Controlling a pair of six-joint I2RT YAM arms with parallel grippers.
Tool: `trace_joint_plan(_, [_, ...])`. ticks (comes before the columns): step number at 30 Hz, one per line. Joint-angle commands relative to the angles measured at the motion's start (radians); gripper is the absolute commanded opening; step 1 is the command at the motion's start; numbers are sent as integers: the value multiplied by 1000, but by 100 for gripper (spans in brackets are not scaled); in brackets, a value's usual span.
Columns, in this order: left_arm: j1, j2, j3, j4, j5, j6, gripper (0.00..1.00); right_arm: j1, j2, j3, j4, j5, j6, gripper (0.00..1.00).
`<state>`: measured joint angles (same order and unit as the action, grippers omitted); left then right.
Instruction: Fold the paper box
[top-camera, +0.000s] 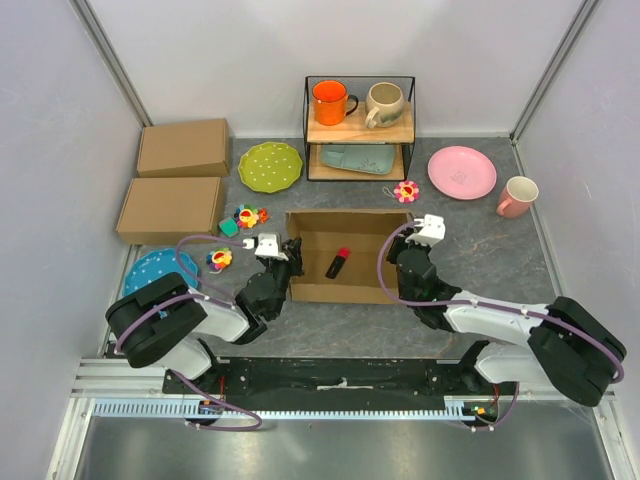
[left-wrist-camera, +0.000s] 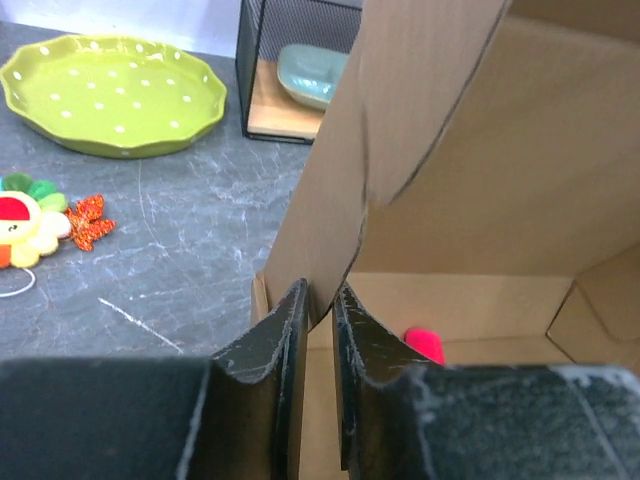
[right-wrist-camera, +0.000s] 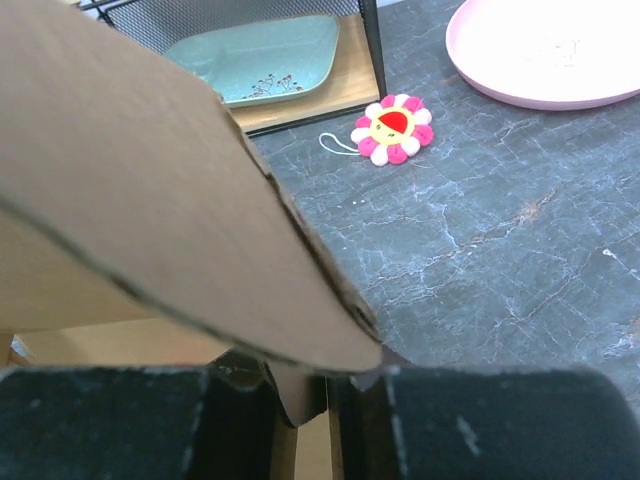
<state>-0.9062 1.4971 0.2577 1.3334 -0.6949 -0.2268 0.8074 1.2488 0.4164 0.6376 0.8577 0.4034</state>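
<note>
The paper box (top-camera: 345, 240) is brown cardboard and stands open-topped mid-table with its walls raised. A small red and black item (top-camera: 338, 263) lies inside. My left gripper (top-camera: 289, 262) is at the box's left wall. In the left wrist view it (left-wrist-camera: 320, 312) is shut on a standing side flap (left-wrist-camera: 420, 150), with the red item (left-wrist-camera: 425, 344) behind. My right gripper (top-camera: 401, 262) is at the right wall. In the right wrist view it (right-wrist-camera: 305, 392) is shut on a cardboard flap (right-wrist-camera: 150, 200).
Two ready-made brown boxes (top-camera: 183, 147) (top-camera: 170, 209) sit at the back left. A green plate (top-camera: 270, 165), a wire rack with mugs (top-camera: 358, 128), a pink plate (top-camera: 461, 172), a pink mug (top-camera: 517, 196), a blue plate (top-camera: 158, 270) and small toys (top-camera: 248, 215) (top-camera: 406, 191) ring the box.
</note>
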Motion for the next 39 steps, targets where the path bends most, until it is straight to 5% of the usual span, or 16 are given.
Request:
trace_joint_plan(1, [-13, -21, -40, 329, 37, -14, 24, 19, -84, -39, 36, -65, 17, 23])
trace_joint_plan(5, [-13, -38, -80, 328, 54, -23, 27, 19, -149, -76, -27, -89, 11, 37])
trace_joint_plan(14, [-14, -35, -124, 328, 69, -32, 27, 27, -256, -131, -113, -140, 22, 51])
trace_joint_plan(22, [-14, -156, -192, 282, 55, 17, 32, 53, -586, -113, -409, -221, -35, 75])
trace_joint_plan(29, [-14, -461, -161, -238, 52, -54, 34, 56, -895, -68, -686, -244, -37, 86])
trace_joint_plan(33, [-14, -604, -222, -316, 58, -52, 34, 58, -982, -50, -736, -224, -21, 86])
trace_joint_plan(39, [-28, -904, -210, -734, 0, -104, 34, 58, -1025, -1, -777, -174, 11, 85])
